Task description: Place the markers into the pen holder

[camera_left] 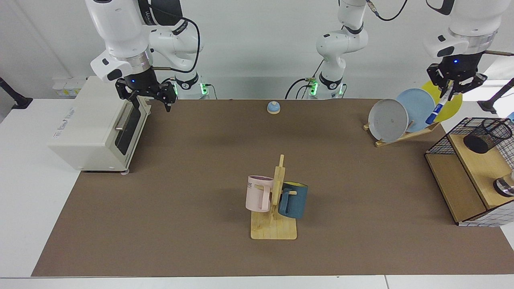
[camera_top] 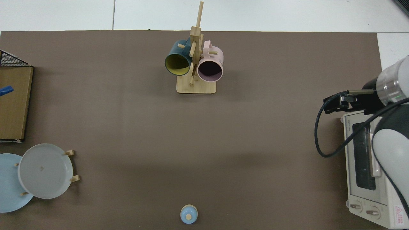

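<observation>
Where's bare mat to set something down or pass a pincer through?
Free: the wide stretch between toaster oven and mug tree, and the strip between mug tree and bell. Crowded: the end holding plate rack and wire basket, where the left pincer carries the marker.
</observation>
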`<action>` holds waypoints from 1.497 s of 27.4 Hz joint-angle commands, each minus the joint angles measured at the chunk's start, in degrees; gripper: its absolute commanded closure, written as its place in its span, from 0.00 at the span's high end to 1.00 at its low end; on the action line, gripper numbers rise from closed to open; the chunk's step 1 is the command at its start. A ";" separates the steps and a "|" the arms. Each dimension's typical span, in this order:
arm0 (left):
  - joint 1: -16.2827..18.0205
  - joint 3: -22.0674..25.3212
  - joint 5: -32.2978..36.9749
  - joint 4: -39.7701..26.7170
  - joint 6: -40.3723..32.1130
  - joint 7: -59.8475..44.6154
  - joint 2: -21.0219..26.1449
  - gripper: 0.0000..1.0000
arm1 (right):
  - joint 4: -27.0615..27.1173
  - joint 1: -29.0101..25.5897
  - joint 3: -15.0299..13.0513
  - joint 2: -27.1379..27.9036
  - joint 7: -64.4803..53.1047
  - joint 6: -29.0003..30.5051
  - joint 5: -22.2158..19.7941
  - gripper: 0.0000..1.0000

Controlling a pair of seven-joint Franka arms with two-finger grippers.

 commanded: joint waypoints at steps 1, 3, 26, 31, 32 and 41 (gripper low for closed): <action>2.89 -0.65 4.73 2.43 1.69 6.91 1.16 0.00 | -0.93 -2.16 0.58 -1.28 -0.95 -2.19 0.54 1.00; 4.74 -0.73 5.70 2.43 3.97 9.37 1.16 0.00 | -1.72 -2.07 0.67 -2.16 -0.86 -2.20 0.62 1.00; 13.71 -0.64 23.28 2.95 17.95 29.67 5.99 0.00 | -7.44 -2.43 0.58 -6.47 -0.07 -0.88 4.23 1.00; 14.15 -0.82 27.84 3.31 19.10 32.50 8.45 0.00 | -8.14 -2.51 0.58 -6.55 0.37 -0.79 4.84 1.00; 14.24 -0.73 28.37 3.31 19.27 32.67 9.06 0.00 | -8.49 -2.51 0.58 -6.64 0.37 -0.79 5.10 1.00; 16.70 -0.91 31.10 2.69 21.91 33.99 10.47 0.00 | -8.14 -1.55 0.58 -6.47 2.22 1.23 4.76 1.00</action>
